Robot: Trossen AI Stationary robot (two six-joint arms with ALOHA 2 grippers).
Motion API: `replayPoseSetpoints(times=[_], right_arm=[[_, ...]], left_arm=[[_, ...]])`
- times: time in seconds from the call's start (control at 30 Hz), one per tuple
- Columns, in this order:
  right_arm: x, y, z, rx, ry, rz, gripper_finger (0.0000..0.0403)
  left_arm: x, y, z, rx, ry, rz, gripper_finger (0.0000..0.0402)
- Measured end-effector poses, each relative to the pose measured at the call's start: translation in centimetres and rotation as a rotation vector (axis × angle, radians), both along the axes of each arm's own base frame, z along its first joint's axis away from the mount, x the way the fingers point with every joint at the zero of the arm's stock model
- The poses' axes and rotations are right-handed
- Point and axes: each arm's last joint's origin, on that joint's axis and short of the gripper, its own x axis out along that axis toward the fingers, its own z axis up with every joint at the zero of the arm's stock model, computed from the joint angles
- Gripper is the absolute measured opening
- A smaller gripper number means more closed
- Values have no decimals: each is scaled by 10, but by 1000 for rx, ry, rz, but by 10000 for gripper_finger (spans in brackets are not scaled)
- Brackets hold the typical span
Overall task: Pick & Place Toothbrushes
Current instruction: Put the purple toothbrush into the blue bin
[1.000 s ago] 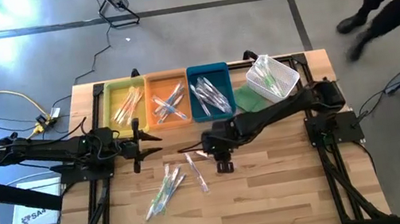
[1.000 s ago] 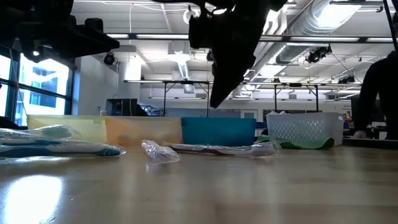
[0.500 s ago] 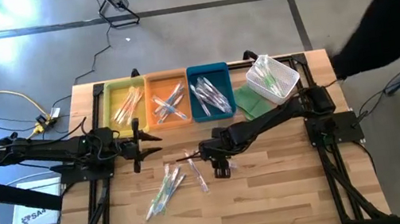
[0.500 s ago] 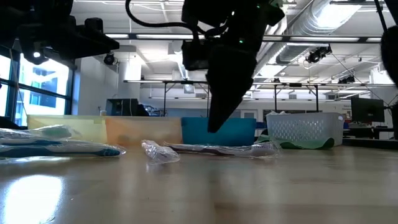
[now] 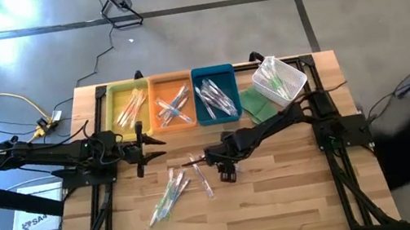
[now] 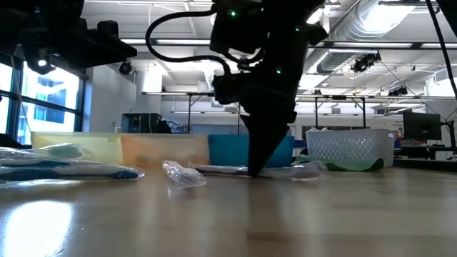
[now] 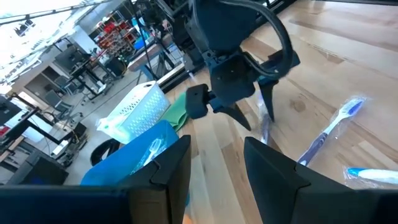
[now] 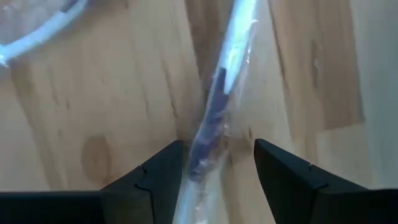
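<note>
Three trays (image 5: pixel 174 99) beside basket (image 5: pixel 279 78) | right gripper (image 8: pixel 214 163) jaws apart astride toothbrush (image 8: pixel 214 118) | left gripper (image 5: pixel 144 148) jaws apart

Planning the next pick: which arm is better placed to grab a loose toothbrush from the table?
The right. Its hand is down at the table, open, straddling a wrapped toothbrush. The left hand waits near the trays, off the loose brushes.
</note>
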Motion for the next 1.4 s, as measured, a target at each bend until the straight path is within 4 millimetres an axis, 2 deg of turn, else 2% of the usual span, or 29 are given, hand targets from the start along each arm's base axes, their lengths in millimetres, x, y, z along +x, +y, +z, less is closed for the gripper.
replayPoseSetpoints(times=[0.3, 0.7, 1.03, 1.4], right_arm=[[-4, 0, -6, 5, -9, -20, 178], [-4, -1, -7, -15, -12, -30, 71], [-4, -1, -7, 8, -8, -23, 16], [-5, 0, -4, 33, -11, -16, 10]], left_arm=[[0, 0, 0, 18, 5, -3, 143], [0, 0, 0, 18, 5, -2, 143], [0, 0, 0, 18, 5, -2, 143], [0, 0, 0, 17, 4, -2, 143]])
